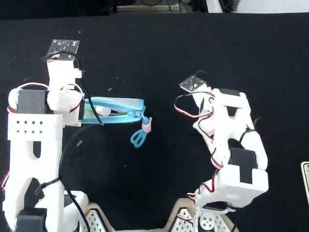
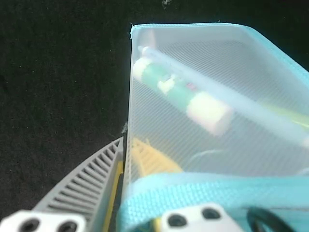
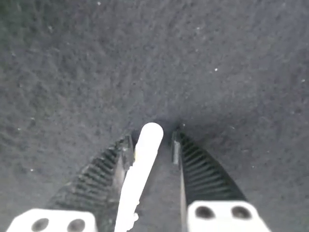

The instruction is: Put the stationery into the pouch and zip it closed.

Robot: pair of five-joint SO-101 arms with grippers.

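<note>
The teal translucent pouch (image 1: 118, 111) is held above the black table, its zipper pull with a pink and blue loop (image 1: 141, 133) at the end nearer the middle. My left gripper (image 1: 91, 112) is shut on the pouch's other end. In the left wrist view the pouch (image 2: 217, 96) holds a green and white stick (image 2: 181, 94), a pale blue pen (image 2: 256, 108) and something yellow (image 2: 149, 157); my left gripper (image 2: 126, 150) pinches its edge. My right arm (image 1: 234, 145) stands folded on the right. Close above the table, my right gripper (image 3: 150, 140) is part open around a white stick (image 3: 142, 164).
The black cloth (image 1: 193, 43) covers the whole table. A pale object (image 1: 305, 176) shows at the right edge. The arm bases (image 1: 193, 217) stand at the front edge.
</note>
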